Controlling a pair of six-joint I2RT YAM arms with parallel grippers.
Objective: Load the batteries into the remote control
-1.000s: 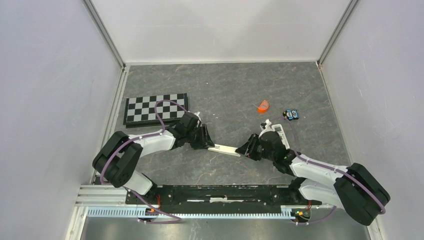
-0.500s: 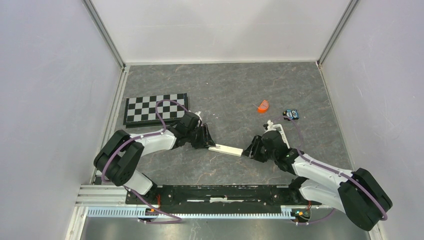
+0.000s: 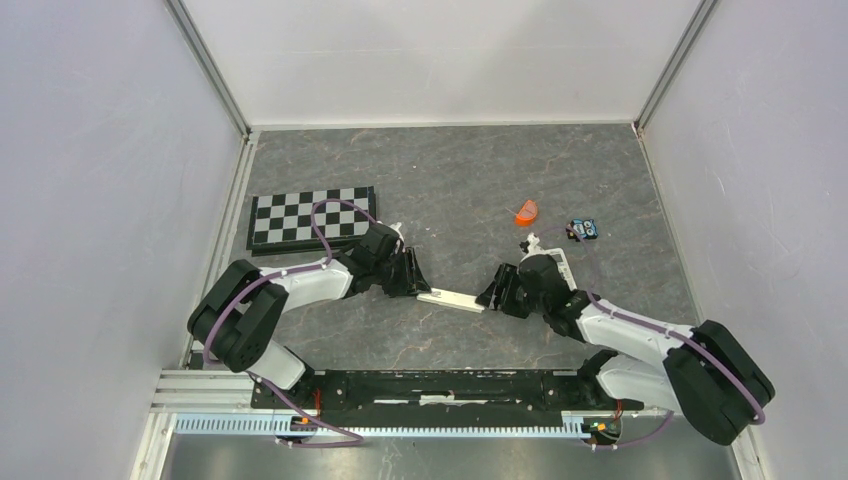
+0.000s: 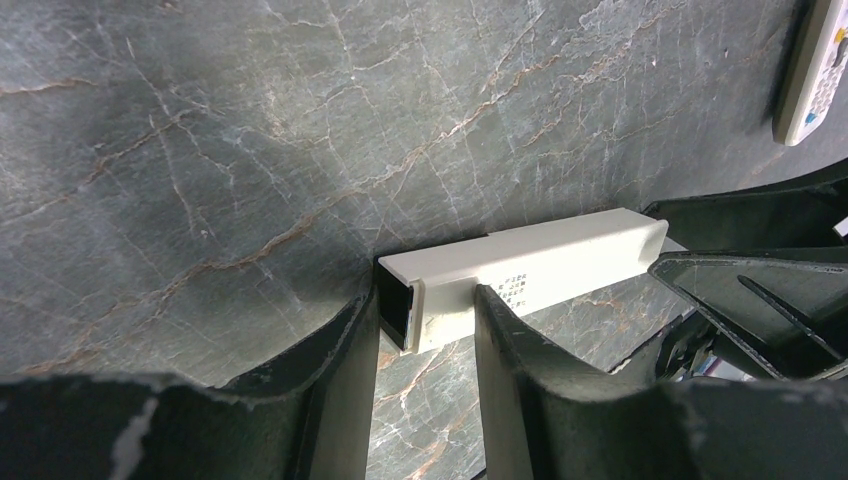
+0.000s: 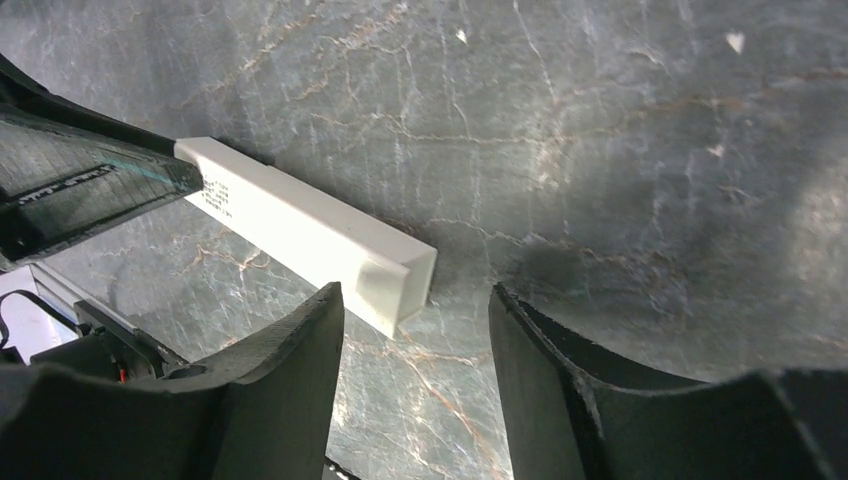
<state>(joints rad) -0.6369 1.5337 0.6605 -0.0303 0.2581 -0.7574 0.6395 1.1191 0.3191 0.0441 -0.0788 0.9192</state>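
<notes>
From above we see a white bar point(image 3: 452, 298) only as a pale sliver just below the middle of the frame, bridging the left gripper point(image 3: 415, 288) and the right gripper point(image 3: 493, 296). The left wrist view adds detail. The left gripper point(image 4: 428, 310) is clamped across one end of the bar point(image 4: 540, 260), that end face is dark, and small print runs along one side. At the upper right edge of that view sits the white buttoned remote control. Only a corner of it shows. The right wrist view shows the other end of the bar point(image 5: 300, 225), plain and white, lying between the spread fingers of the right gripper point(image 5: 417, 300) with clear gaps on both sides.

The table point(image 3: 450, 180) is grey marbled stone, enclosed by white walls point(image 3: 440, 50). A checkerboard point(image 3: 312, 218) lies at centre left. An orange item point(image 3: 526, 211) and a small dark object point(image 3: 582, 229) with blue and yellow marks sit right of centre.

The bar's long axis runs left to right in the top view, dipping slightly toward the right, with its dark end at the left.
</notes>
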